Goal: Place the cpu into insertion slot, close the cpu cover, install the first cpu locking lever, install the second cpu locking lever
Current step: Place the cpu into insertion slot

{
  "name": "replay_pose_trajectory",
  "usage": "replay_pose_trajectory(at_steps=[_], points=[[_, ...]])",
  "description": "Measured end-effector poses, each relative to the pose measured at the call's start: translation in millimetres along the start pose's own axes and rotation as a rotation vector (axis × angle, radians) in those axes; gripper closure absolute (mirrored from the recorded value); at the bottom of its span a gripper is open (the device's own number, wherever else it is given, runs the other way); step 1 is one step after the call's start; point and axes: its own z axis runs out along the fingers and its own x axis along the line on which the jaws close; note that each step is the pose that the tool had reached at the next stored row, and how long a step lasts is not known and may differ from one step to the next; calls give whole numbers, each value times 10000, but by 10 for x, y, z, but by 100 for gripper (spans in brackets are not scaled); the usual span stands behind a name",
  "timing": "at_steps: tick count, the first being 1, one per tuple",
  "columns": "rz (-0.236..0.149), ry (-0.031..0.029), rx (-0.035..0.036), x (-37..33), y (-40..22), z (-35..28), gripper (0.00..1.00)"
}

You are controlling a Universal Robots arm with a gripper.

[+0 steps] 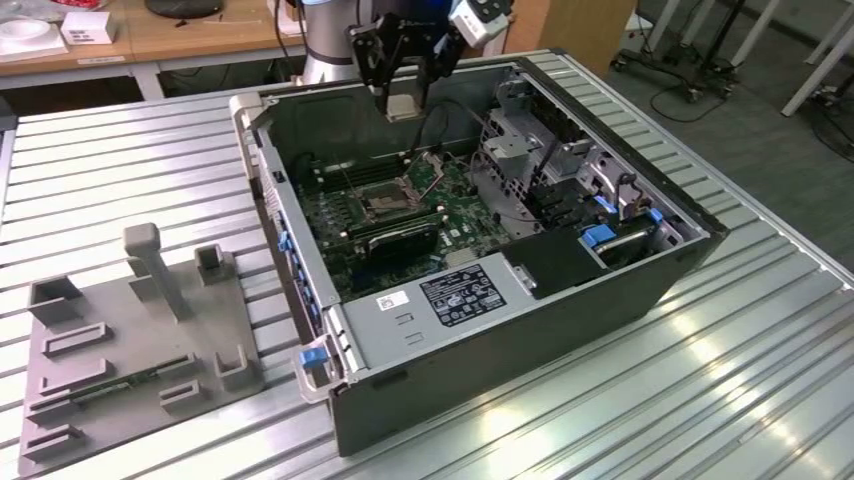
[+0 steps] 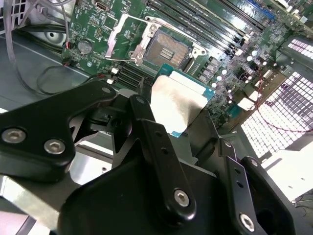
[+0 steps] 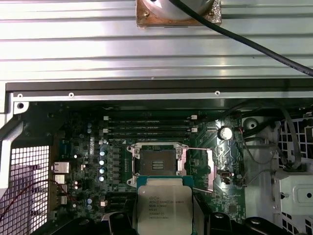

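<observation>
My gripper [image 1: 400, 98] hangs above the open computer case, shut on the cpu [image 1: 399, 106], a flat square chip with a silver-tan top. In both wrist views the cpu [image 2: 177, 100] [image 3: 163, 204] sits between the black fingers [image 2: 146, 128], held in the air above the green motherboard. The insertion slot [image 3: 157, 163] [image 2: 166, 51] [image 1: 387, 206] lies bare below it, a dark frame around a tan pin field. The cpu cover [image 2: 123, 35] [image 3: 210, 169] is a thin silver frame swung open to one side of the socket.
The case wall [image 1: 274, 190] and a metal drive cage [image 1: 514, 150] flank the motherboard. Long black memory slots [image 3: 146, 128] run beside the socket. A silver-grey box with a white label [image 1: 461, 295] covers the near end. A grey fixture tray [image 1: 134, 340] stands on the exterior view's left.
</observation>
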Motion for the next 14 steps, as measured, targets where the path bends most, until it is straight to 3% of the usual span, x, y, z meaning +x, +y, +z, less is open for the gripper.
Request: replay_pose_trajectory(at_steps=[14], points=[[-2, 0, 1, 35, -2, 11, 46]])
